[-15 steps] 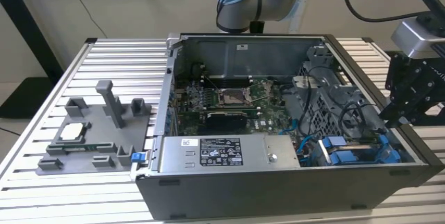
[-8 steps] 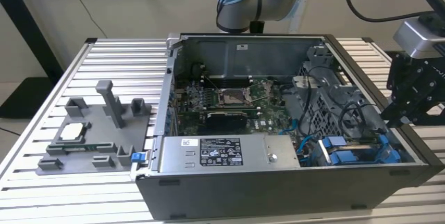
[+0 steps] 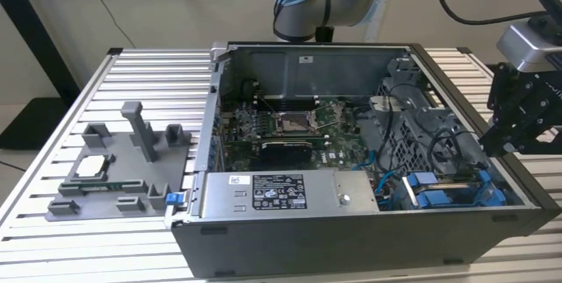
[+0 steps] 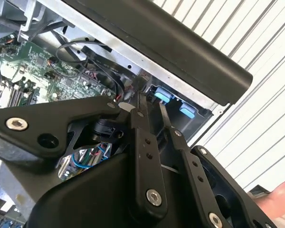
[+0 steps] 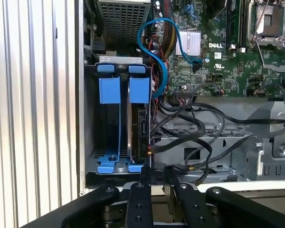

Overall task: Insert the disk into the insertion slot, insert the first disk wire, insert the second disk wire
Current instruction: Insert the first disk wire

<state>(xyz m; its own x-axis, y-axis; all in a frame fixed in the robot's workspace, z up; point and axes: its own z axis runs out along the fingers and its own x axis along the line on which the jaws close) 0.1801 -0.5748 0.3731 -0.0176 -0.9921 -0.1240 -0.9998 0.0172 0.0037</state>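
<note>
The insertion slot (image 5: 91, 137) is a grey bay with blue tabs (image 5: 118, 90) in the case corner, also seen in the exterior view (image 3: 449, 194). The disk (image 5: 141, 128) stands on edge inside it, in the blue carrier nearer the motherboard, with its dark connector edge showing. Black wires (image 5: 194, 137) run loosely beside the bay, and one plug (image 5: 154, 148) lies close to the disk's edge; I cannot tell whether it is seated. A blue wire (image 5: 154, 42) loops above. My gripper (image 5: 156, 173) (image 4: 152, 111) (image 3: 496, 145) hovers above the bay, its fingers a narrow gap apart with nothing between them.
The open computer case (image 3: 351, 243) lies on a slatted metal table (image 3: 141, 72). A grey box with a black-and-white label (image 3: 281, 194) sits by the bay. The processor socket (image 3: 294, 123) is mid-board. A grey fixture (image 3: 123, 164) stands on the exterior view's left.
</note>
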